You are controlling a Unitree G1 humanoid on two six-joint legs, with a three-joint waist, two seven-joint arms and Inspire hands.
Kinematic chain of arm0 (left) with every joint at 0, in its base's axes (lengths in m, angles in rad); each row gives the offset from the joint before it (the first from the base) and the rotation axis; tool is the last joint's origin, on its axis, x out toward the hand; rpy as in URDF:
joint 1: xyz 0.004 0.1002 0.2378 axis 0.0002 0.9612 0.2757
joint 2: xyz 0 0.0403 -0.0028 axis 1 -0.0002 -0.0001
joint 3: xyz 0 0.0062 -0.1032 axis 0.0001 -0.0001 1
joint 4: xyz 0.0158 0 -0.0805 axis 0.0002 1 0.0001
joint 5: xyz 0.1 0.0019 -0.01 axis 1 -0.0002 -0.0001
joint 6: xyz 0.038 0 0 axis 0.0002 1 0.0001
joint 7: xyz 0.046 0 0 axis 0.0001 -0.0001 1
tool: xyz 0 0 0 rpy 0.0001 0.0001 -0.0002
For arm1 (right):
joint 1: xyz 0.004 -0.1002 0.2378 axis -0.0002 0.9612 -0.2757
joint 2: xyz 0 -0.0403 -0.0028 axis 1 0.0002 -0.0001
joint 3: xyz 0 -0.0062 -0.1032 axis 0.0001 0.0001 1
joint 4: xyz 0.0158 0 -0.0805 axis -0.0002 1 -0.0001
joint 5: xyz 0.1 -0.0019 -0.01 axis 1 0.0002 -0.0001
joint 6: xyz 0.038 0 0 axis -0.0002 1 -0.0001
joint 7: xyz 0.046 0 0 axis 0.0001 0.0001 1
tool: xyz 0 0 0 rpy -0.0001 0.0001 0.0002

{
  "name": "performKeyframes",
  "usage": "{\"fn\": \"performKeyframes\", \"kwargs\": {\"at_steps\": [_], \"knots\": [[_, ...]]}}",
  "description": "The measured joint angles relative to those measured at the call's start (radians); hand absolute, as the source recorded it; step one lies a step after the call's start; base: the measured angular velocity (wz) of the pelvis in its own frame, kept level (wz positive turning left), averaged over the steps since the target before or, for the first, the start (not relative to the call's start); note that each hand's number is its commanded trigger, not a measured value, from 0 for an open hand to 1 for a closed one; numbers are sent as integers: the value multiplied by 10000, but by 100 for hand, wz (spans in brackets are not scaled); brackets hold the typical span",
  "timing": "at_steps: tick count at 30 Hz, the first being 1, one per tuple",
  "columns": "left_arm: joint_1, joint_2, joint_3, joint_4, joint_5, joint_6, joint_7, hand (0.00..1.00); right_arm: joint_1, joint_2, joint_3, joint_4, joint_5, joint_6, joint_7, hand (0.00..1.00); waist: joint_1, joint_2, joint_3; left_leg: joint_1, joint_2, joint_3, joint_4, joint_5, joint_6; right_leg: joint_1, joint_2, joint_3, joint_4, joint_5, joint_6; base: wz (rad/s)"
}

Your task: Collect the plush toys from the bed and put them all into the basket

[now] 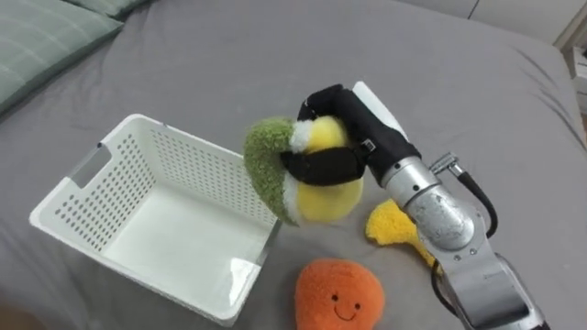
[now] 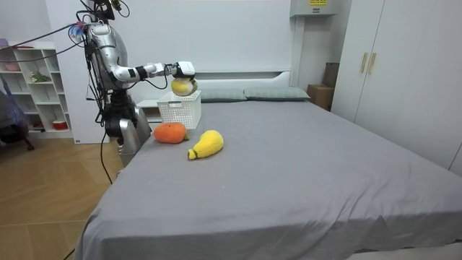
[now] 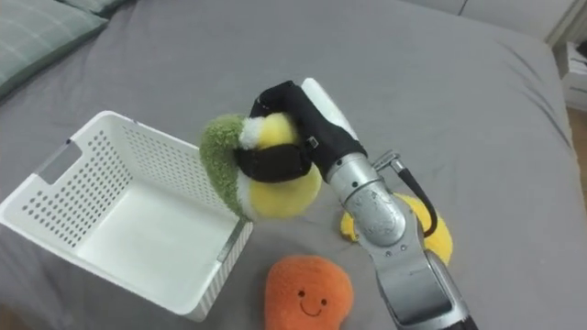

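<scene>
My right hand (image 1: 341,137) (image 3: 295,134) is shut on a yellow and green plush toy (image 1: 303,174) (image 3: 261,179) and holds it in the air at the right rim of the white perforated basket (image 1: 110,211) (image 3: 92,202). The basket stands on the grey bed and holds nothing. An orange plush with a smiling face (image 1: 337,293) (image 3: 308,293) lies on the bed near me. A yellow plush (image 1: 390,225) (image 3: 438,234) lies behind my forearm, partly hidden. In the room view I stand at the bed's side with the toy (image 2: 183,86) held over the basket (image 2: 179,110).
Pale green pillows (image 1: 46,37) lie at the upper left on the bed (image 1: 275,55). White shelves (image 2: 32,87) stand behind me at the room view's left, wardrobes (image 2: 404,72) at its right.
</scene>
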Motion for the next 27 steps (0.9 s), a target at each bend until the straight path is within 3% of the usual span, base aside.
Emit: {"fn": "performKeyframes", "kwargs": {"at_steps": [5, 10, 19, 20, 21, 22, 23, 27], "knots": [[-56, 83, -98, -72, 35, 7, 2, 0, -384, 174, 513, 75, 124, 4, 23, 100, 123, -125, 23, -71, -56, -172, 20, 34, 22, 6, 0, -146, -8, 6, 17, 9], [-188, 94, -107, -207, 853, 147, 5, 0, -754, 247, 1096, 579, -43, 150, 15, 100, 419, -318, 49, -141, -74, -276, 97, 51, 42, 12, -18, -318, -12, 30, 50, 7], [-415, -29, -97, -388, 1095, 423, 25, 0, -1341, 709, 1208, 1485, -1180, 519, 307, 100, 695, -295, 64, -292, -208, -601, 124, 90, 81, -38, -93, -574, -14, 33, 79, 9], [-414, -47, -92, -388, 1095, 424, 25, 0, -1396, 723, 1208, 1491, -1256, 536, 322, 96, 697, -291, 66, -291, -213, -606, 122, 93, 86, -38, -97, -578, -14, 34, 84, 0], [-414, -72, -93, -389, 1100, 424, 25, 0, -1528, 776, 1207, 1517, -1351, 549, 325, 75, 697, -288, 68, -292, -220, -618, 120, 96, 91, -37, -101, -582, -14, 38, 91, 0], [-414, -89, -93, -411, 1110, 424, 22, 0, -1626, 838, 1190, 1524, -1447, 549, 324, 46, 693, -289, 68, -292, -225, -634, 120, 98, 95, -33, -102, -590, -15, 42, 98, 0], [-414, -98, -86, -433, 1136, 425, 15, 0, -1669, 841, 1188, 1525, -1496, 549, 323, 0, 694, -289, 68, -292, -228, -637, 120, 100, 97, -32, -104, -595, -15, 44, 101, 0], [-401, -113, -88, -721, 1360, 433, -23, 0, -1817, 900, 1194, 1564, -1818, 550, 321, 0, 705, -289, 68, -291, -244, -672, 120, 109, 112, -20, -116, -640, -16, 50, 111, 1]]}}
